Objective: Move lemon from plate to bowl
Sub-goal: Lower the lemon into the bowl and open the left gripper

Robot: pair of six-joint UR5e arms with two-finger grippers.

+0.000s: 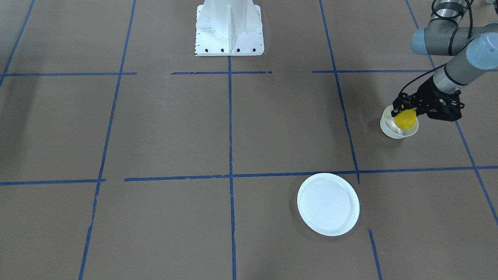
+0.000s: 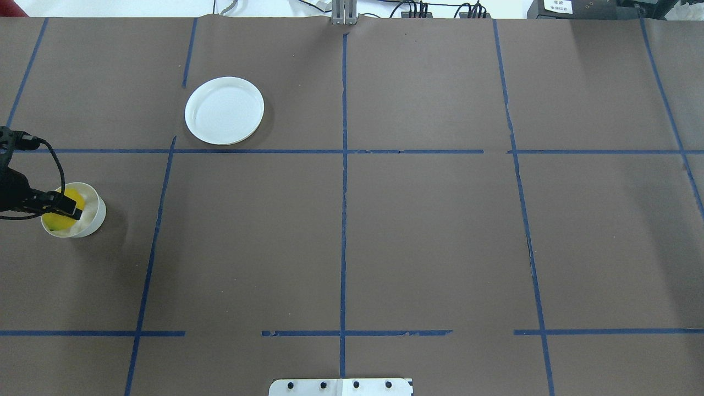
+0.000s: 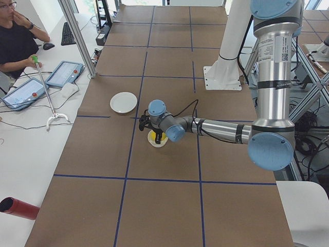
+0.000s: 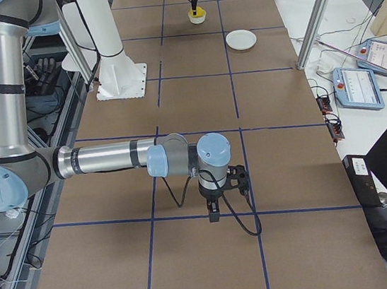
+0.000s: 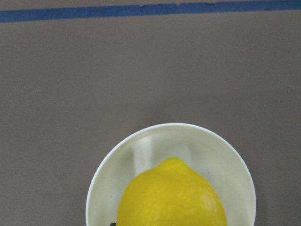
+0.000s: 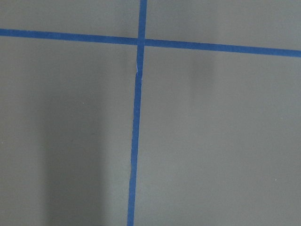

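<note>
Lemon [image 5: 171,197]: yellow, smooth, off the plate and sitting in the mouth of the bowl [image 5: 225,155], its upper part above the rim. Whether it touches the bowl floor cannot be told.

Left hand [image 1: 406,112]: at the far left of the worktop [image 2: 429,236], reaching down over the bowl, fingers opening to let go of the lemon.

Bowl: white, steep-sided, upright, clearly wider than the fruit.

Plate [image 2: 224,118]: white, flat, bare; well apart from the bowl, further right and toward the far side of the worktop.

Right hand [image 4: 215,209]: hangs well above bare worktop, well apart from all task items. Seen only from the side; whether its fingers are apart or together cannot be told.

Status, judged: transfer nearly complete; release under way, withdrawal remains.

Hazards, judged:
- Little clearance between fingers and bowl wall; spreading the fingers may push the rim and shift or tip the light bowl.
- Release from too high may let the lemon bounce or roll out.
- A slanted withdrawal may snag the rim and drag the bowl along.
</note>
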